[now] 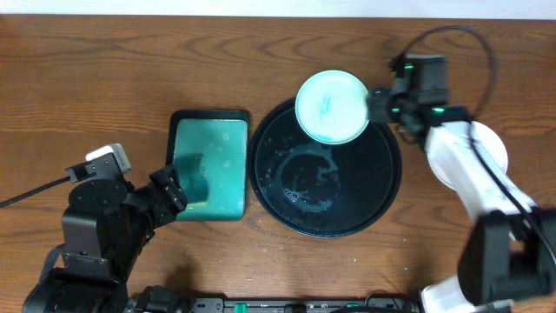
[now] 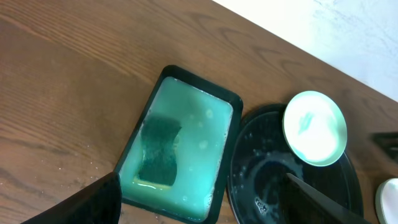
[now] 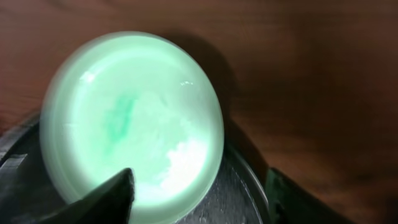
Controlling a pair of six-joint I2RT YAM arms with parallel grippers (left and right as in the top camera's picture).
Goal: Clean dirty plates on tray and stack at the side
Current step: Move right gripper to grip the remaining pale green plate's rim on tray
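Note:
A pale mint plate [image 1: 333, 106] with a teal smear lies at the back of the round black tray [image 1: 326, 204], overhanging its rim. It fills the right wrist view [image 3: 134, 118] and shows in the left wrist view [image 2: 314, 127]. My right gripper [image 1: 380, 104] is open at the plate's right edge; its fingers [image 3: 199, 177] straddle the plate's rim, one over the plate, one beyond the tray's rim [image 3: 245, 186]. Another white plate [image 1: 492, 146] lies on the table to the right, partly hidden under my right arm. My left gripper [image 1: 169, 191] is open and empty [image 2: 202, 180].
A rectangular teal tray [image 1: 228, 196] of soapy liquid with a dark sponge [image 1: 193, 178] stands left of the black tray, next to my left gripper. It also shows in the left wrist view [image 2: 211, 124], sponge [image 2: 158, 149] included. The black tray's floor is wet.

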